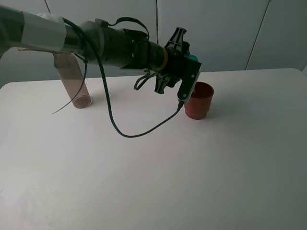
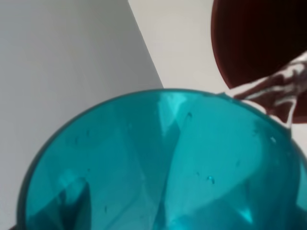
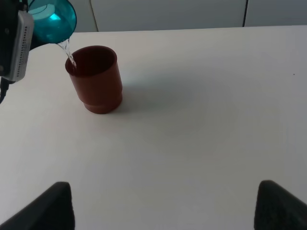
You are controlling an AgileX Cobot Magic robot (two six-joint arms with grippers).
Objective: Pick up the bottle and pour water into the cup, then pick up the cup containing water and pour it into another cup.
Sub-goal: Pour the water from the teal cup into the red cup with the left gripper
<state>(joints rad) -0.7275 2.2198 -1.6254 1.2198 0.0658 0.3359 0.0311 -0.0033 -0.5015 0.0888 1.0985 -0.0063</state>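
My left gripper (image 1: 186, 53) is shut on the teal cup (image 1: 193, 59) and holds it tipped over the red-brown cup (image 1: 199, 100). In the left wrist view the teal cup (image 2: 158, 167) fills the lower part, and a thin stream of water (image 2: 278, 91) runs from its rim into the red-brown cup (image 2: 259, 43). The right wrist view shows the teal cup (image 3: 50, 21), the stream (image 3: 69, 55) and the red-brown cup (image 3: 96, 79) standing upright. The bottle (image 1: 72, 81) stands at the far left, apart from both grippers. My right gripper (image 3: 168, 211) is open and empty, well short of the red-brown cup.
The white table (image 1: 192, 172) has a back edge against a grey wall (image 1: 230, 33). A black cable (image 1: 139, 129) hangs from the left arm and loops over the table to the left of the red-brown cup.
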